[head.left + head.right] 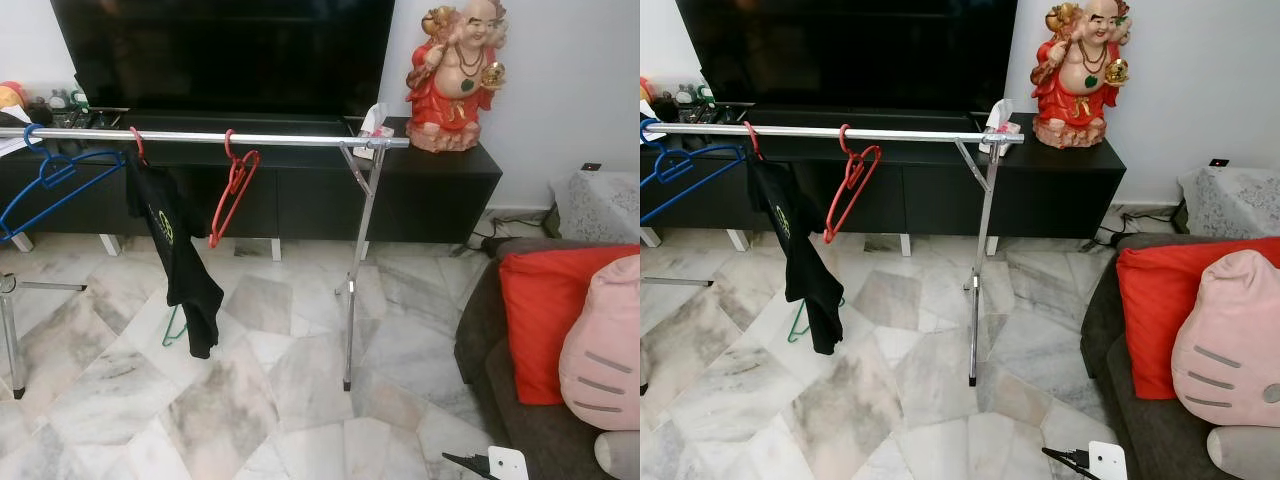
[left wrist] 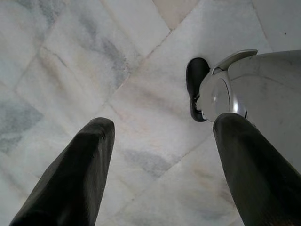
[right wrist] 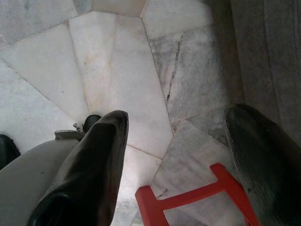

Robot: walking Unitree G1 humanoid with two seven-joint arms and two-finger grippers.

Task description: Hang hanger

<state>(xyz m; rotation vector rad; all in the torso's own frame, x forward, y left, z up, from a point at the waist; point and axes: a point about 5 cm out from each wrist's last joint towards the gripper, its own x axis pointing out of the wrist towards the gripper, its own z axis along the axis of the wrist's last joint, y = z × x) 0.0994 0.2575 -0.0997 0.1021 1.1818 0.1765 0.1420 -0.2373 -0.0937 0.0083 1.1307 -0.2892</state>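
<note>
A red hanger [image 1: 232,190] hangs on the rail [image 1: 200,137]. Left claw [image 2: 157,160] and right claw [image 3: 174,155] gape wide over marble floor [image 1: 270,400], possibly idle.

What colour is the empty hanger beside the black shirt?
Red hanger, clearest in the left eye view.

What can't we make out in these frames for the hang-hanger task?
- Red frame on the floor, right wrist view: cut off by the bottom edge, between the open right gripper fingers; cannot tell if it is a hanger.
- Green hanger on the floor, left eye view: mostly hidden behind the black shirt.
- Blue hanger and rail: cut off by the left edge.
- Left gripper, open, hangs idle over marble.
</note>
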